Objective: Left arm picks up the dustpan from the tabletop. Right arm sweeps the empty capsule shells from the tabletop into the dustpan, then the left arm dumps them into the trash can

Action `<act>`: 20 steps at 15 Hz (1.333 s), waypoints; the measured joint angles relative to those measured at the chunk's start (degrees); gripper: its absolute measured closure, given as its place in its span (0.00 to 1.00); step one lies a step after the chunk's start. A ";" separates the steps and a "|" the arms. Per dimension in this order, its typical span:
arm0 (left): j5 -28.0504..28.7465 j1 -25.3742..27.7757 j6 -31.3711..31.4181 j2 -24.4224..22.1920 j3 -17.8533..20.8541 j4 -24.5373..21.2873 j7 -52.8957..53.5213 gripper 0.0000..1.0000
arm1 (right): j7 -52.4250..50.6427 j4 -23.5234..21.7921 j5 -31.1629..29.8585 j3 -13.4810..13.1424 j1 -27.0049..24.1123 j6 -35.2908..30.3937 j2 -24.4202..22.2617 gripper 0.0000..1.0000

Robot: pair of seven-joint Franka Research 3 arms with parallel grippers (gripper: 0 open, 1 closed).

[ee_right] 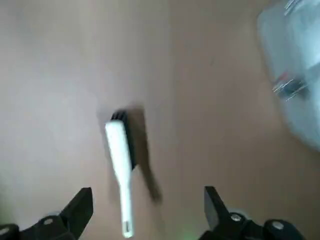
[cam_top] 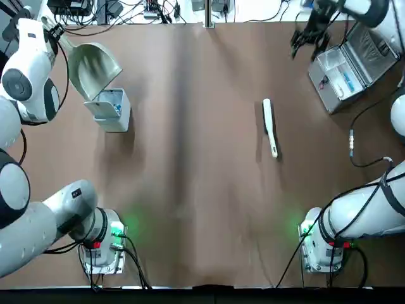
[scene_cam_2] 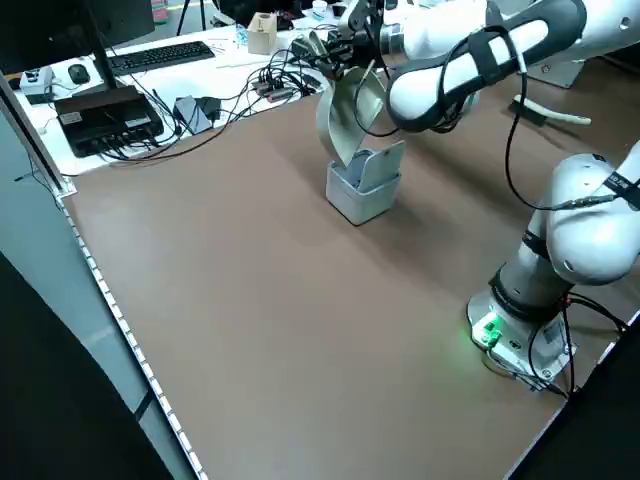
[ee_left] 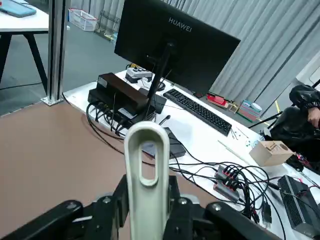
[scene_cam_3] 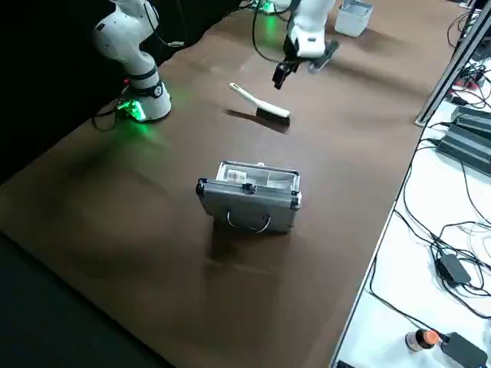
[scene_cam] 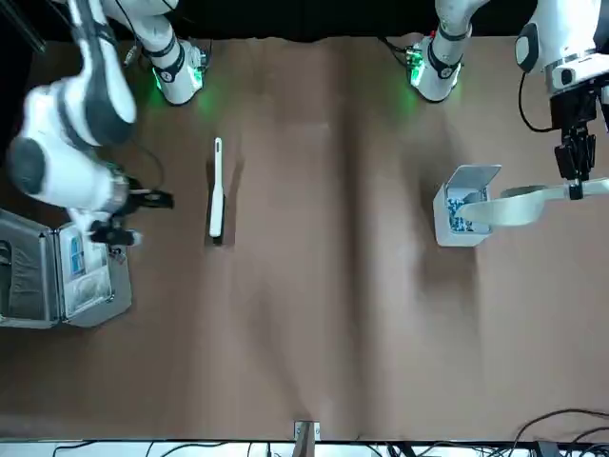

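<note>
Top view: left gripper [cam_top: 56, 30] jaws are clamping dustpan [cam_top: 93, 68], tipping over trash can [cam_top: 111, 109]; overshooting risks spilling shells; right gripper [cam_top: 308, 37] jaws gaping wide.

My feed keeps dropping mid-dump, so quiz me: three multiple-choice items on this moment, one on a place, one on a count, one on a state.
1. Where is the dustpan?
A. flat on the table by the brush
B. held tilted over the trash can
C. inside the silver case

2. How many brushes lie on the table?
A. one
B. two
C. three

3. What is the state of the right pincer?
A. shut on the brush
B. shut on the dustpan
C. open and empty

Answers:
1. B: the top and left side views show the left pincer shut on the handle, with the scoop angled down at the open bin.
2. A: a single white brush lies right of the table's centre in the top view.
3. C: the right wrist view shows its fingers spread apart with nothing between them, and the brush lies on the table beyond them.
</note>
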 joint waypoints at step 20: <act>0.01 0.83 -0.96 1.78 -0.97 1.07 -6.87 0.67 | -9.42 25.73 -6.45 1.37 -6.72 -16.41 -4.16 0.01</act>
